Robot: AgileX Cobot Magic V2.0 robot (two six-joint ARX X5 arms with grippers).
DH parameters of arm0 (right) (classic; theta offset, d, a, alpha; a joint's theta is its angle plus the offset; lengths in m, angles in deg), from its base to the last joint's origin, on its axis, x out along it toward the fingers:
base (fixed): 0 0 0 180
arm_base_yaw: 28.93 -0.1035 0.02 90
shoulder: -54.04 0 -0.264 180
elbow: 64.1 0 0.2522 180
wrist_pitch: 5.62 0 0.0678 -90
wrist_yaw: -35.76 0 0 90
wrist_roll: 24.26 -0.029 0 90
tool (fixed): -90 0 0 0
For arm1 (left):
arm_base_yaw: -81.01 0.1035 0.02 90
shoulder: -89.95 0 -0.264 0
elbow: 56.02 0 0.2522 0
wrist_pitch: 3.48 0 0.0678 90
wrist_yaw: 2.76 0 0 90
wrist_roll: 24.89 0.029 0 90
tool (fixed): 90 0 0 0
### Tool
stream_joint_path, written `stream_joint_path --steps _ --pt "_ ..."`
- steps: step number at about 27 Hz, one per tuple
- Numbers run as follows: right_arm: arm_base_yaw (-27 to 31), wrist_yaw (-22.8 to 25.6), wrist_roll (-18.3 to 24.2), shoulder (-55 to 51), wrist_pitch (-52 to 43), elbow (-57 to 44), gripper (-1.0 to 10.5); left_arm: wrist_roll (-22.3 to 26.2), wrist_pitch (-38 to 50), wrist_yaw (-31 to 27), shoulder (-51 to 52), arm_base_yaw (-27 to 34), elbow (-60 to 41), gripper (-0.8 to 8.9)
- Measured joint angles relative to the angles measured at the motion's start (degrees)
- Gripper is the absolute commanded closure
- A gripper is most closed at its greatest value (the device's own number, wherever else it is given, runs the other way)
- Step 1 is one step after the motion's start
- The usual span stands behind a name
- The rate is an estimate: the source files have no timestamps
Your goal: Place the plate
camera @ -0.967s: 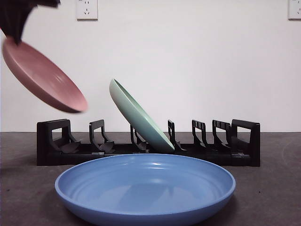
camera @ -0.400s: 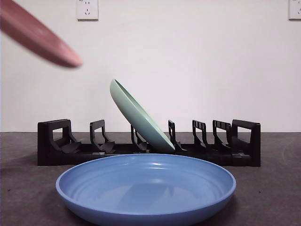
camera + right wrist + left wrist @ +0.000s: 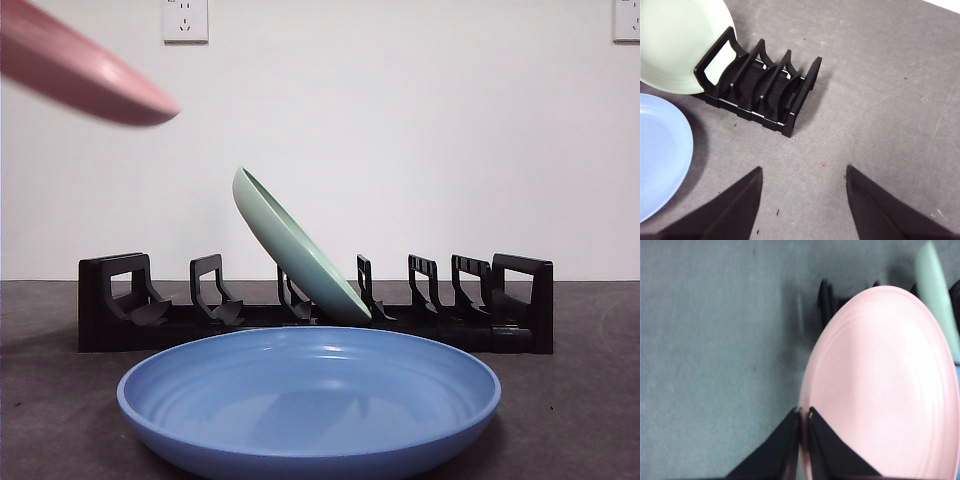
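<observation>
The left gripper (image 3: 803, 415) has its fingers (image 3: 827, 450) pinched tight on the rim of the pink plate (image 3: 885, 385), and the plate hangs high in the air, tilted, above the left end of the black rack (image 3: 315, 305). In the rack, a green plate (image 3: 295, 245) leans in a middle slot. A blue plate (image 3: 310, 400) lies flat on the desk (image 3: 570, 400) in front. The right gripper (image 3: 803, 172) waits over bare desk near the rack's end, fingers spread wide, holding nothing.
</observation>
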Motion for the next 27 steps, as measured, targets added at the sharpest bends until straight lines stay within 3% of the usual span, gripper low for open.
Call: stream_joint_path --steps 8,18,27 --pt "-0.02 -0.02 -0.48 0.0 0.02 0.0 6.8 -3.15 4.52 9.66 13.09 -0.02 -17.94 7.99" --pt "-0.02 0.0 -0.61 0.0 2.34 0.0 6.8 -9.99 16.31 25.16 16.94 -0.13 -36.48 7.99" --pt "-0.02 0.0 -0.61 0.0 2.84 0.0 6.8 -15.8 28.89 25.81 12.74 -2.54 -45.66 7.99"
